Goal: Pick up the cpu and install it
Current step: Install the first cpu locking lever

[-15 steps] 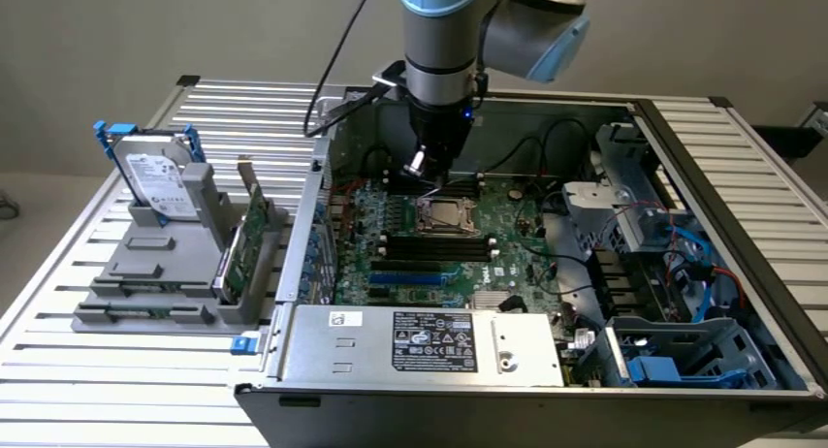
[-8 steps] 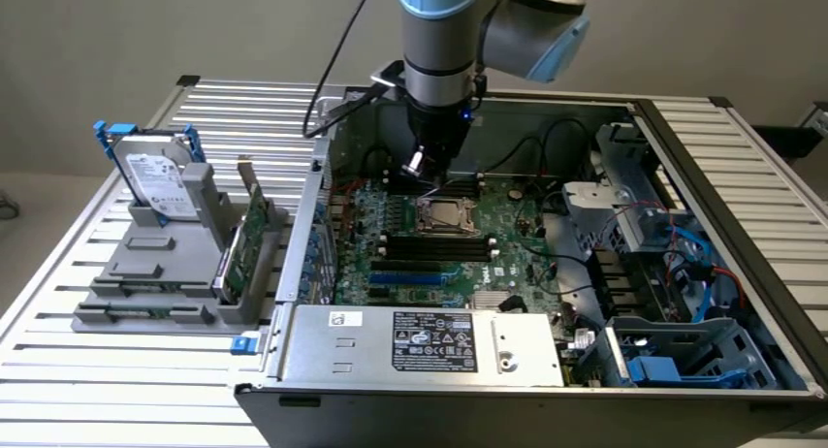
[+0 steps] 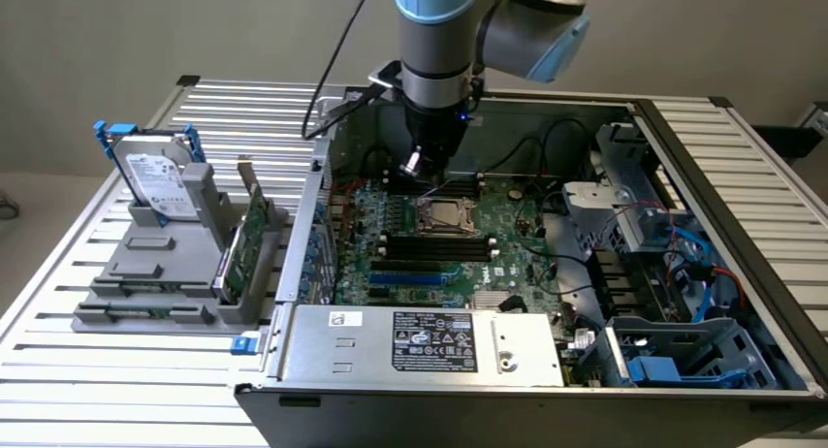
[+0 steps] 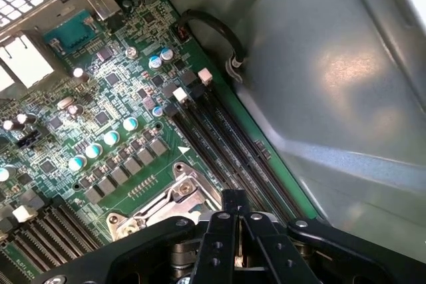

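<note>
My gripper [image 3: 417,165] hangs inside the open computer case, just above the motherboard and slightly behind the metal-framed CPU socket [image 3: 447,215]. In the wrist view its black fingers [image 4: 219,244] are shut, with nothing held between them. The gripper [image 4: 237,227] sits slightly behind the socket [image 4: 166,197], whose silver frame and lever show beside the fingertips.
Black memory slots [image 4: 226,138] run beside the socket, and the case's grey side wall [image 4: 333,98] rises close by. Cables [image 3: 544,152] and a drive cage [image 3: 608,206] fill the case on the exterior view's right. A grey fixture [image 3: 155,273] holding a hard drive [image 3: 155,181] stands outside the case.
</note>
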Controlling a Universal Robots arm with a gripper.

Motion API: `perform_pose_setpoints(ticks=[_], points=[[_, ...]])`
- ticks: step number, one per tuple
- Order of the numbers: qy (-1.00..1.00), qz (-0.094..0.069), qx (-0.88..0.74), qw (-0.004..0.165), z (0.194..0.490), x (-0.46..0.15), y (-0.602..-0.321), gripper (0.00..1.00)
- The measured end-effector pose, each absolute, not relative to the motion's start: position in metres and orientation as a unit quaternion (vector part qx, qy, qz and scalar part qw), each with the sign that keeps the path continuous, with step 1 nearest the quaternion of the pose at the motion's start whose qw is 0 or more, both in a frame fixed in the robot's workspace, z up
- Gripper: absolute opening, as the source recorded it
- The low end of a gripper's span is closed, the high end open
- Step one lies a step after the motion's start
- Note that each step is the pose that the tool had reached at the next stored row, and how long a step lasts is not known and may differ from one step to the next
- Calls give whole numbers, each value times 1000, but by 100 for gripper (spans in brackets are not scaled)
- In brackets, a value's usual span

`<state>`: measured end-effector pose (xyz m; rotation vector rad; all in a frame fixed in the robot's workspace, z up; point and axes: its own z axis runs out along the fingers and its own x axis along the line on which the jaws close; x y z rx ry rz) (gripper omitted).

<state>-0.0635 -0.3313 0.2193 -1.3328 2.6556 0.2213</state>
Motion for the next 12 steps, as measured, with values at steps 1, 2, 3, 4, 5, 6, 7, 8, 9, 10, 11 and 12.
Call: perform_pose_setpoints(ticks=[1, 2, 3, 4, 5, 6, 7, 8, 9, 10, 11, 12], points=[[888, 76, -446, 82, 219, -63, -332, 11], [888, 79, -445, 83, 219, -63, -333, 11], [888, 81, -445, 84, 218, -63, -334, 11], [888, 83, -445, 86, 218, -63, -336, 11], [887, 86, -445, 87, 218, -63, -337, 11], [887, 88, -445, 88, 217, -63, -338, 11], [887, 90, -444, 89, 217, -63, -340, 11], [887, 92, -444, 90, 217, -63, -341, 11], [886, 94, -444, 91, 217, -62, -342, 11], [886, 96, -444, 92, 217, -62, -342, 11], [886, 100, -443, 94, 216, -62, -343, 11], [885, 104, -443, 96, 216, -62, -343, 11]])
